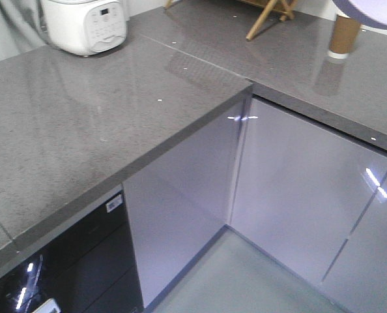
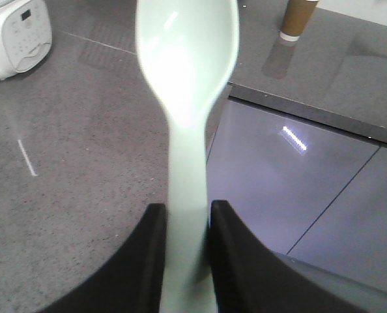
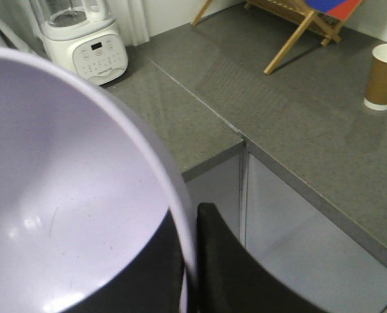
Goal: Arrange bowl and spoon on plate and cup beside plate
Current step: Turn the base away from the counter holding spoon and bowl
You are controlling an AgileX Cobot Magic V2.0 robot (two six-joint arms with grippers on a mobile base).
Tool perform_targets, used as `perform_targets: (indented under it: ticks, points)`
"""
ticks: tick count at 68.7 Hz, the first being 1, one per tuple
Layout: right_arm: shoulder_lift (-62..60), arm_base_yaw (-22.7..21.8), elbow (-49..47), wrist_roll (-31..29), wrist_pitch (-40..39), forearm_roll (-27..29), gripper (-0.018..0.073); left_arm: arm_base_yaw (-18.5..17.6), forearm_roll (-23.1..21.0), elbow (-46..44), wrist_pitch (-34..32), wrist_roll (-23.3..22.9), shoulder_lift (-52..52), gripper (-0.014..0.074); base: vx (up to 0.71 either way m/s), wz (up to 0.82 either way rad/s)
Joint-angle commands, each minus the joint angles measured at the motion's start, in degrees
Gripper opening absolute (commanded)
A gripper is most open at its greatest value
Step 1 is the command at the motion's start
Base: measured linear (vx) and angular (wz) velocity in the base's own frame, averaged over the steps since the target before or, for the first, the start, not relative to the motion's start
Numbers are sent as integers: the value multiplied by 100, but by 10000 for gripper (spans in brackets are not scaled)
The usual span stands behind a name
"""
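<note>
So my left hand is clamped on the handle of the spoon, and my right hand is pinched on the wall of the bowl, one finger inside and one outside. Both are up in the air, not resting on anything.

Biggest thing around is the grey speckled counter, glossy, running in an L around a corner. Under it are shiny pale lilac cabinet doors, plus a black appliance front low on the left. At the back of the counter there's a white kitchen machine with a button panel, and further along the legs of a wooden stand.

The bowl is plain glossy lavender, round, and fills most of my right wrist view. From the front camera only a sliver of its rim pokes in at the top right, above the cup.

The cup is brown paper with a white base band and white inside. It's upright on the far stretch of counter past the corner, well apart from both hands.

The spoon is pale mint, nearly white, with a rounded scoop catching a bright glare and pointing away from my fingers, over the counter edge.
</note>
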Motion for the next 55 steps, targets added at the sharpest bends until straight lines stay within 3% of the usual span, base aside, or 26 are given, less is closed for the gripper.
perform_targets:
  ticks: [1,55]
  points:
    - [-105,-29,-149,13,-405,89,-10,-13,-192,-155,-340,-1,-109,-7,-6,-36]
    - [-105,-29,-149,30,-405,89,-10,-13,-192,-155,-340,-1,-109,-7,-5,-32]
